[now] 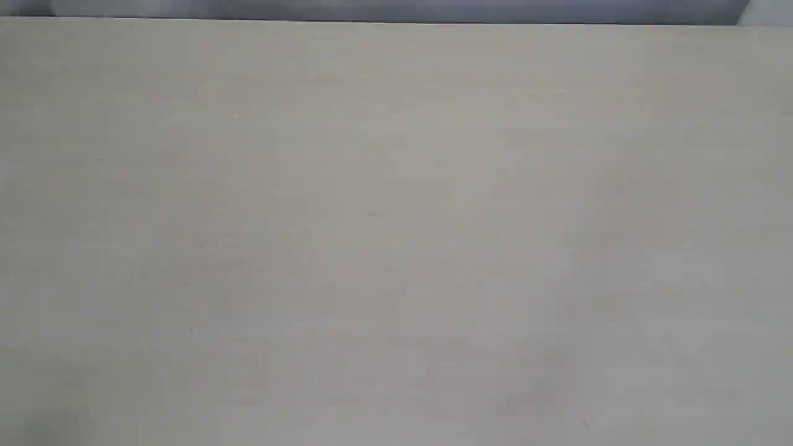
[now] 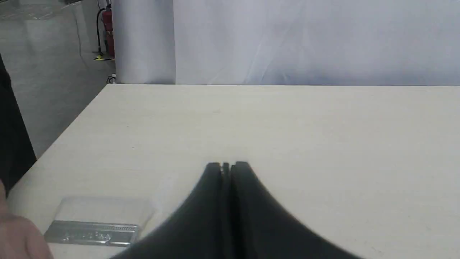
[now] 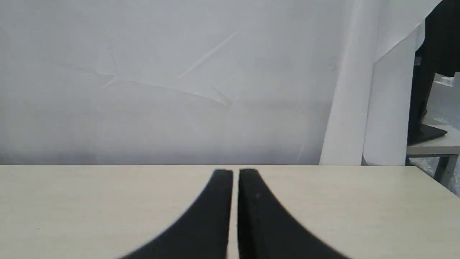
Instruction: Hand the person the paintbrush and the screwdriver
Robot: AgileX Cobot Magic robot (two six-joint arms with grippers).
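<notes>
The paintbrush (image 2: pixel 92 232) lies flat on the table in the left wrist view; I see its silver ferrule and pale bristles, while the handle is out of frame. The person's hand (image 2: pixel 19 239) shows as a blurred patch of skin at the ferrule's end; whether it touches the brush I cannot tell. My left gripper (image 2: pixel 226 166) is shut and empty, hovering over the table apart from the brush. My right gripper (image 3: pixel 235 173) is shut too, with only a hairline gap and nothing in it. The screwdriver is out of view. The exterior view shows neither gripper nor tool.
The pale wooden table (image 1: pixel 396 235) fills the exterior view. Its left edge (image 2: pixel 68 126) drops to a grey floor with a red fire extinguisher (image 2: pixel 107 32). A white curtain (image 3: pixel 179 82) hangs behind the far edge. Another table (image 3: pixel 435 144) stands beyond the right corner.
</notes>
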